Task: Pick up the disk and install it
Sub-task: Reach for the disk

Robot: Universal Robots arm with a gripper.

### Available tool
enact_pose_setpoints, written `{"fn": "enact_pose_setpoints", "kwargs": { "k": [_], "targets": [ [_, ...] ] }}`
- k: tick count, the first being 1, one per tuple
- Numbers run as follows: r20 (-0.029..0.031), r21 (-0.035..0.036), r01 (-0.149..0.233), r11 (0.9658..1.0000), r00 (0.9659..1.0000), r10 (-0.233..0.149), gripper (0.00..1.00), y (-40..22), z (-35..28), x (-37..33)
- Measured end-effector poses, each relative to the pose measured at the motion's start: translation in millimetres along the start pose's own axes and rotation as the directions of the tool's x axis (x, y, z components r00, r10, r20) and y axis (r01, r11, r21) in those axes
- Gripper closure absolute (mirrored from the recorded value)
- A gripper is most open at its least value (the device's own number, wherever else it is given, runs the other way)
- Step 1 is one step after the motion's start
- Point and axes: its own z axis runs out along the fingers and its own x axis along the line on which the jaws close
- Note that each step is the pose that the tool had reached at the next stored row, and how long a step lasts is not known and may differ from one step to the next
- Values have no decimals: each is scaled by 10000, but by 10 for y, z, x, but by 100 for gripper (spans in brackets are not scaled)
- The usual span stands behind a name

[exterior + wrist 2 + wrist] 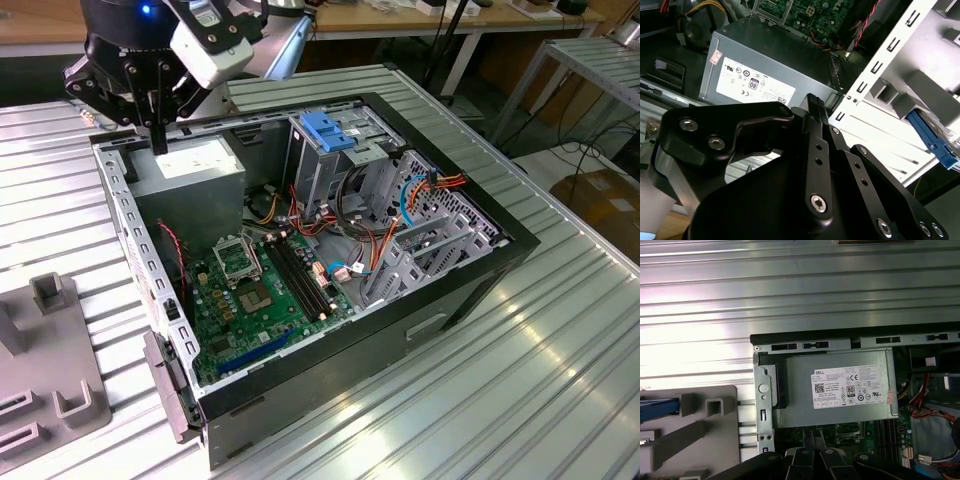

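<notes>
Closed, empty pincer (158, 140) hung over the power supply (195, 172).
The disk (659, 408) lay outside the case (470, 300), in the grey holder (700, 437) beyond its slotted wall (763, 410).

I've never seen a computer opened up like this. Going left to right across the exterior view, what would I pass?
Grey fixture → grey power supply box → blue-handled drive cage → orange and blue cables → cardboard box.
</notes>
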Motion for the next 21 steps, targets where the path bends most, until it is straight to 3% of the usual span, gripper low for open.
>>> {"fn": "enact_pose_setpoints", "kwargs": {
  "k": [21],
  "targets": [
    [0,-1,0,10000,10000,0,90,-17,-6,225]
  ]
}}
